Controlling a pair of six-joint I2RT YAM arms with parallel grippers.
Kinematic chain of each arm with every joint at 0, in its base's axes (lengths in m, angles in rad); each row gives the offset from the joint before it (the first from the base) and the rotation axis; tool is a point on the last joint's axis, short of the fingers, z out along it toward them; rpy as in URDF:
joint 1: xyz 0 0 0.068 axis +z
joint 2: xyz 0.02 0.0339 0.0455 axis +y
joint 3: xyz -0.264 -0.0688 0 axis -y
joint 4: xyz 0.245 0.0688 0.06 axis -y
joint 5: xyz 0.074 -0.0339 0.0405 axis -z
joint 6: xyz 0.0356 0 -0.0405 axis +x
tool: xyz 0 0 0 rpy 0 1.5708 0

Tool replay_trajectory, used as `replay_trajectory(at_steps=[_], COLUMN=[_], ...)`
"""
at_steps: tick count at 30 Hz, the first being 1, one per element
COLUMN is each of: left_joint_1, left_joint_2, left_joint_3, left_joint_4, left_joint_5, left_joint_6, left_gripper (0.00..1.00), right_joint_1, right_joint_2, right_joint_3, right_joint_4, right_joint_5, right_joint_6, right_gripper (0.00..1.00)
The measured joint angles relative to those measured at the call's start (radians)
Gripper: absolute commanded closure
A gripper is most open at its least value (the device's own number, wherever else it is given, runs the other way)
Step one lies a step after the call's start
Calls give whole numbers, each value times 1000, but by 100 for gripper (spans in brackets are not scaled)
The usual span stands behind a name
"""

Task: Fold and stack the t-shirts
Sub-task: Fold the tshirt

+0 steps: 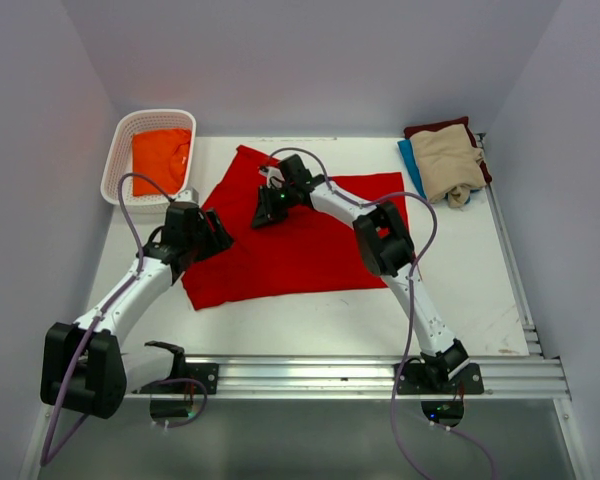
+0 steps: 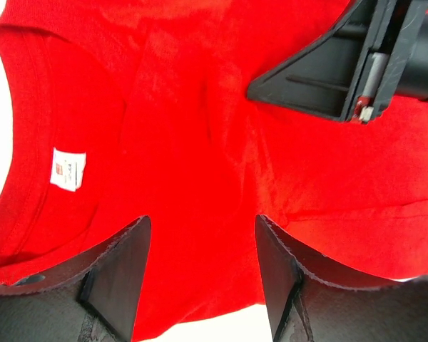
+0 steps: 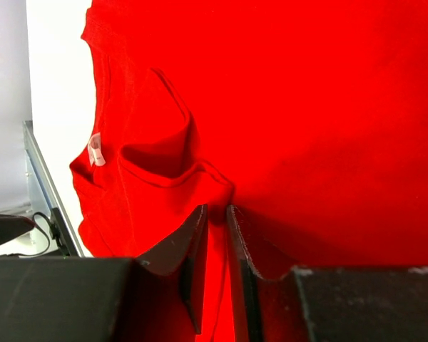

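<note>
The red t-shirt (image 1: pixel 310 250) lies spread near the table's (image 1: pixel 460 290) far edge. The right gripper (image 3: pixel 215 217) pinches a raised fold of it, jaws nearly closed. The left gripper (image 2: pixel 202 246) hovers above the cloth, jaws apart and empty. Lift only once the pinch feels secure.

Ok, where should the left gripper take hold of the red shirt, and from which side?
Probably the free edge beside the collar, near the white tag, coming down from the robot's left. The red shirt lies flat there with bare table alongside, the open left gripper hangs over it, and the right gripper pinches a raised fold.
</note>
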Motion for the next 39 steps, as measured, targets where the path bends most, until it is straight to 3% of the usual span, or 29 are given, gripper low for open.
replay_trajectory(at_steps=[4,9,39], left_joint_1=[6,12,25], left_joint_2=[0,0,3], left_joint_3=[-15,-20,-51], left_joint_4=[2,3,27], left_joint_5=[9,14,37], left_joint_6=[1,6,7], left_gripper=[37,38,40], right_joint_1=[0,0,3], right_joint_2=[0,0,-270], right_joint_3=[-8,-32,-427], right_joint_4=[14,51,284], right_joint_5=[-2,-13,55], right_joint_6=[9,24,33], right_gripper=[83,100,100])
